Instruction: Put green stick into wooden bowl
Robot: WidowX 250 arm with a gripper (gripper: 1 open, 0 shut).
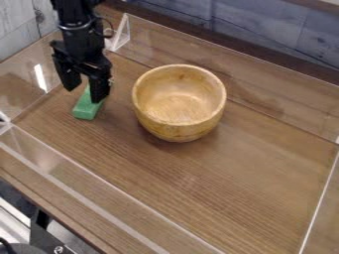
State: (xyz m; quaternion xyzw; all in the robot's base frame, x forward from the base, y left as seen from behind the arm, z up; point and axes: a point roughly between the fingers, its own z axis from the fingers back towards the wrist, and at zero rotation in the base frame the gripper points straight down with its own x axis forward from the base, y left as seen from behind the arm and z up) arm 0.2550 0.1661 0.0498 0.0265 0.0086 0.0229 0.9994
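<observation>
Wood-grain tabletop, brown and glossy, fills nearly the whole view, fenced by clear plastic walls that run along its near and left edges and catch pale reflections. Behind the far edge runs a strip of grey, weathered-looking planks.

Just right of the table's middle sits the wooden bowl, round, light tan and thick-walled, its grain visible on the inner floor. It stands upright and holds nothing.

At upper left a black robot arm comes down from the top of the frame, ending in the gripper, which points straight down at the table. Its two dark fingers are spread apart, one toward the left wall and one toward the bowl, and they grasp nothing. They stand low over the far end of the green stick, hiding part of it; whether the fingertips touch the block or the table cannot be made out from this angle.

Bright green and flat, the stick lies on the tabletop to the left of the bowl, near it but clearly apart from its wall, with its near end showing below the fingers. It remains outside the bowl.
</observation>
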